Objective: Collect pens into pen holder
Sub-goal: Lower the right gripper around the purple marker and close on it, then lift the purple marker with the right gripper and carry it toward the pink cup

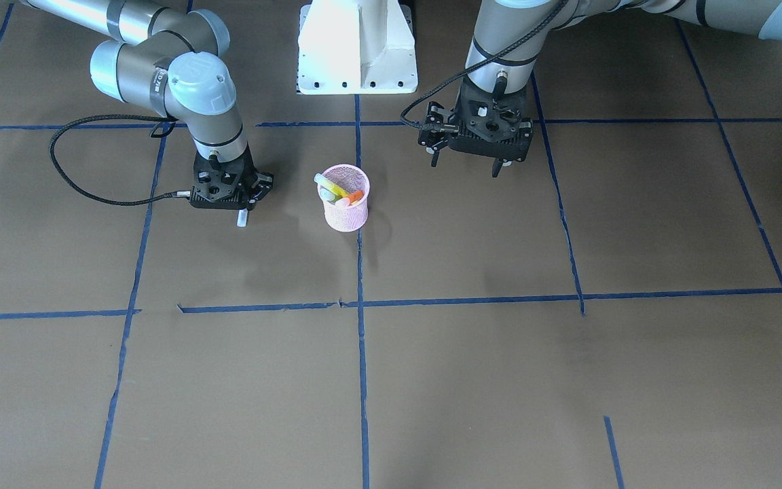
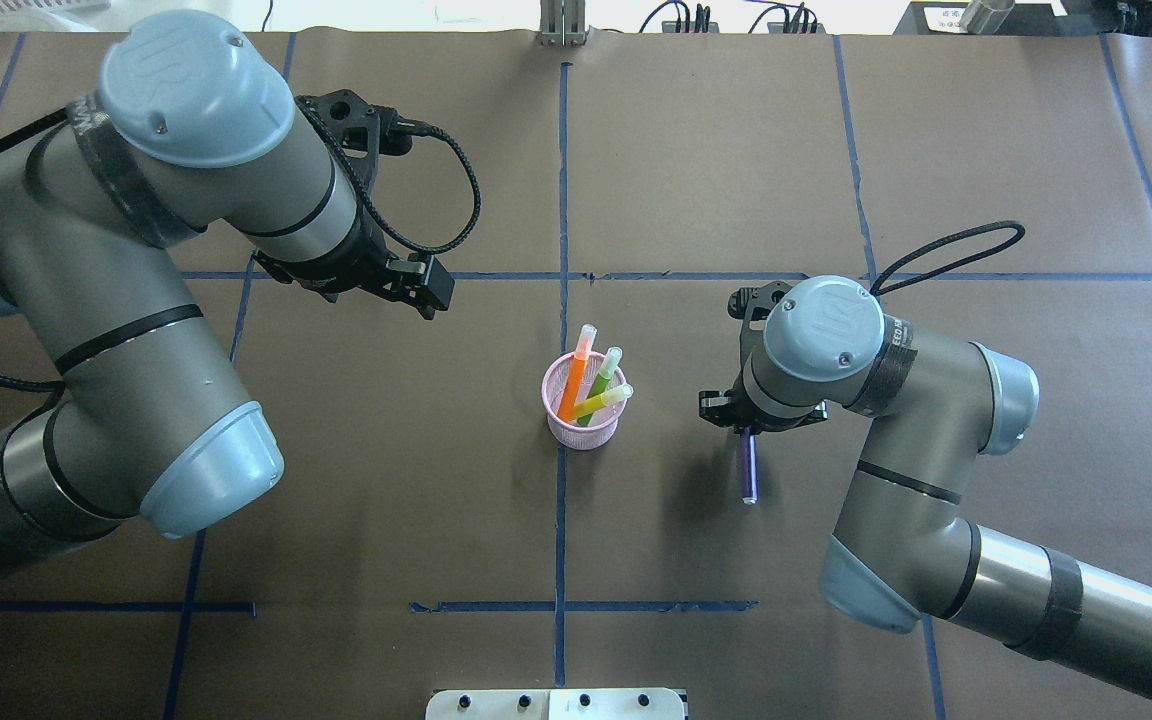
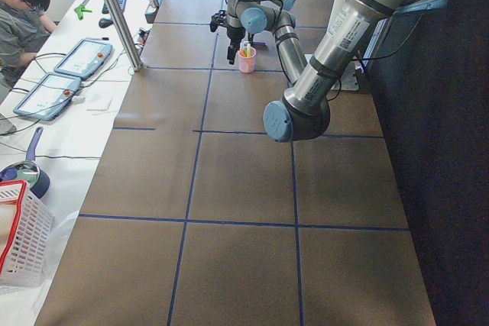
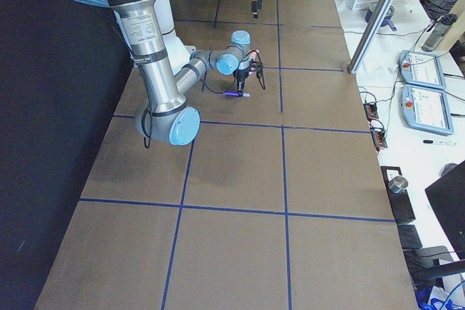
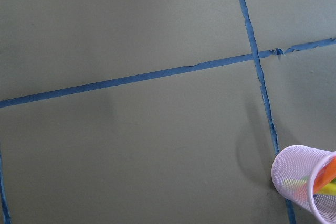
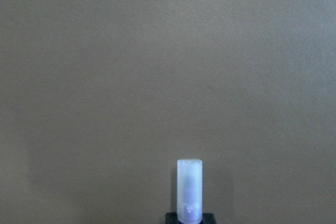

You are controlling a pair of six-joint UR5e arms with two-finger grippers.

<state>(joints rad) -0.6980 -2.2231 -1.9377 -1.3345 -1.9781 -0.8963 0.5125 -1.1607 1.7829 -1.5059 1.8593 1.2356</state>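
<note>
1. The right end effector [image 2: 748, 430] is closed on the purple pen [image 2: 748, 472] and grips it near the pale cap end. The cap pokes out on the side away from the robot, and the purple barrel trails back toward the base.
2. The pen lies roughly level and low over the tabletop [image 2: 386, 500]. I cannot tell whether it rests on the surface or is just clear of it.
3. Judging by this, the step in hand is picking up the purple pen, the only pen seen outside the cup.
4. The next move calls for lifting it and carrying it sideways to the pen holder [image 2: 584, 438], which stands near on the robot's left of this end effector. The pen then needs tipping upright, lowering into the gap beside the other pens and letting go.
5. The left end effector [image 1: 466, 165] has its fingers spread wide and holds nothing. It hangs well apart from the cup.
6. The pen holder stands upright on a blue tape line [image 2: 560, 540]. It holds an orange pen [image 2: 573, 385], a green pen [image 2: 602, 380] and a yellow pen [image 2: 608, 401]. All three lean, with their cap ends above the rim.
</note>
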